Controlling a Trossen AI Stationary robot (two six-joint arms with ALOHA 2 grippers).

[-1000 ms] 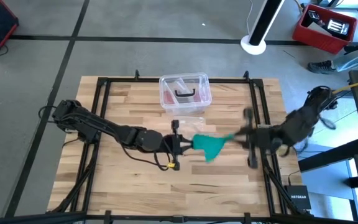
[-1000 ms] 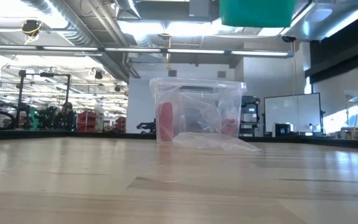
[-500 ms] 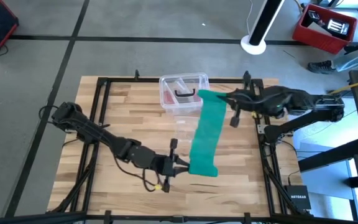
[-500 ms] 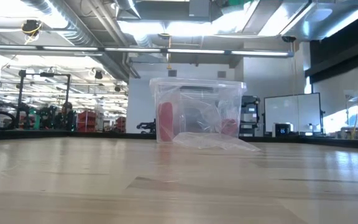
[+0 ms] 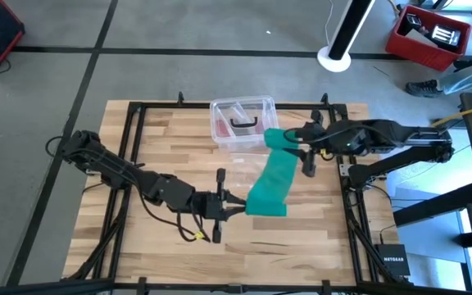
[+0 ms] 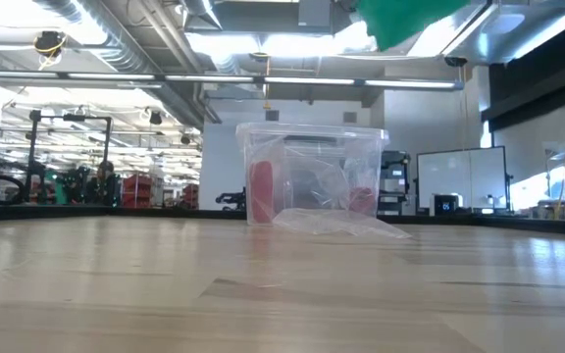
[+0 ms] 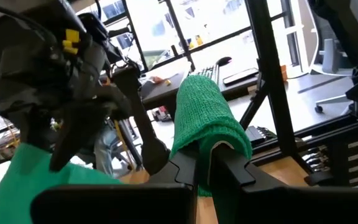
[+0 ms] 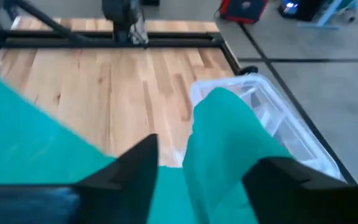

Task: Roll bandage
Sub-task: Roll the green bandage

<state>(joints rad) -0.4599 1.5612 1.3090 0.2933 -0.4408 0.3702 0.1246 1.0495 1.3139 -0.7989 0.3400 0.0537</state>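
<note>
Bandage stretched out, rolling hardly begun.
The left gripper point(image 5: 238, 205) pinched one end of the bandage point(image 5: 270, 182); the right gripper point(image 5: 301, 146) stood parted around the other, above mid-table.

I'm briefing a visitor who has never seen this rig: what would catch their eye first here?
The teal-green bandage, stretched in the air over the middle of the table between both arms. The left gripper pinches its near end shut; the far end lies between the spread fingers of the right gripper. Behind it, at the table's far edge, stands a clear plastic box.
</note>
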